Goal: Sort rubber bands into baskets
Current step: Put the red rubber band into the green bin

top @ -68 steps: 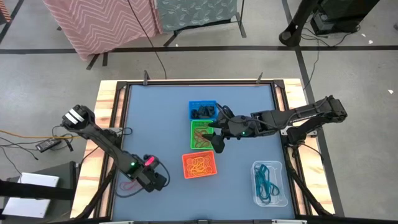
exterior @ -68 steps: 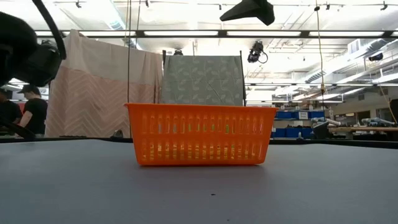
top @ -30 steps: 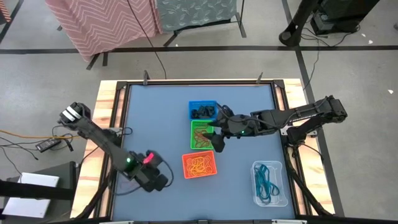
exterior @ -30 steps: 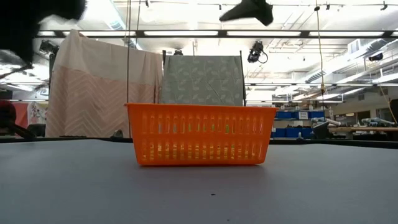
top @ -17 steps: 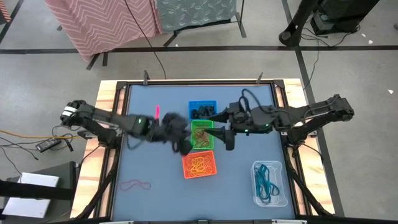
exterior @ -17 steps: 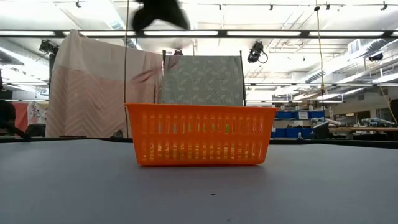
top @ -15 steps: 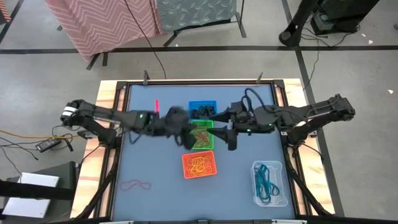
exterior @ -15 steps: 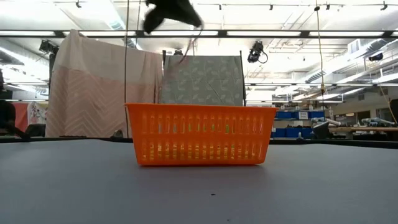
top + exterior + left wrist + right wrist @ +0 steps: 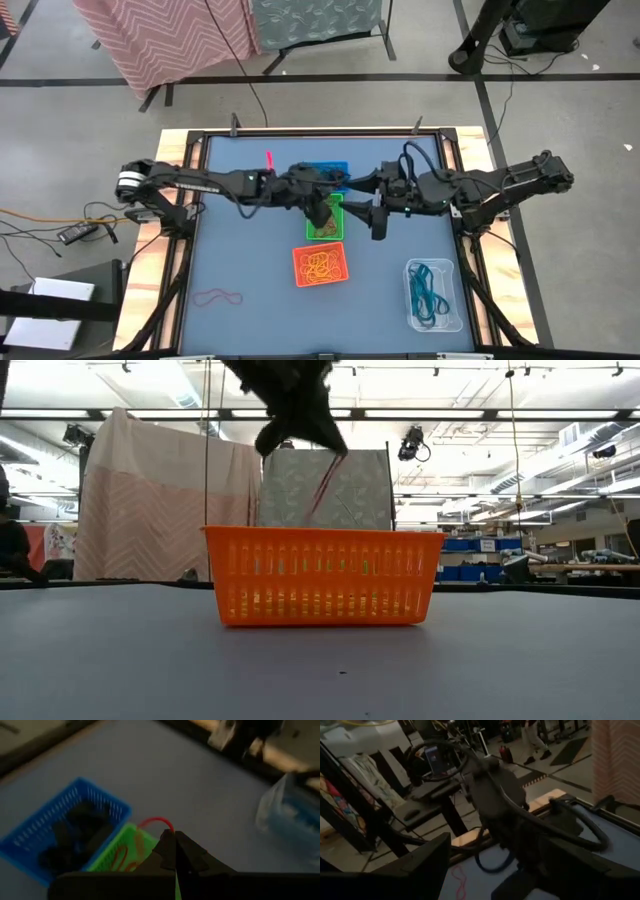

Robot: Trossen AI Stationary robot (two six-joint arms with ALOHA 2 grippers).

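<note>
Pinched together, the left gripper's (image 9: 322,213) fingers (image 9: 170,851) hold a red rubber band (image 9: 156,821), whose loop arcs out just past the fingertips in the left wrist view and hangs as a thin red strand below the gripper (image 9: 300,415) in the low view. That gripper hovers above the green basket (image 9: 324,228), which sits in the middle of the blue-grey table (image 9: 240,250).

Spread wide, the right gripper's (image 9: 378,222) fingers (image 9: 427,857) hold nothing; it sits just beside the green basket on the side towards the right arm.

Three small baskets stand in a row down the table's middle, each touching or just beside the next. At the far end, the blue basket (image 9: 327,172) has dark bands (image 9: 75,830) in it. Reddish bands (image 9: 125,857) lie in the green one. Nearest the front edge, the orange basket (image 9: 321,265) holds a tangle of yellow-orange bands (image 9: 320,264); in the low view this basket (image 9: 322,575) fills the middle of the scene.

A clear tub (image 9: 435,295) stands well apart near the table's front right corner, with teal-blue bands (image 9: 428,290) inside.

One loose reddish band (image 9: 218,297) lies on the table near the front left corner, well apart from both grippers and all the baskets.
</note>
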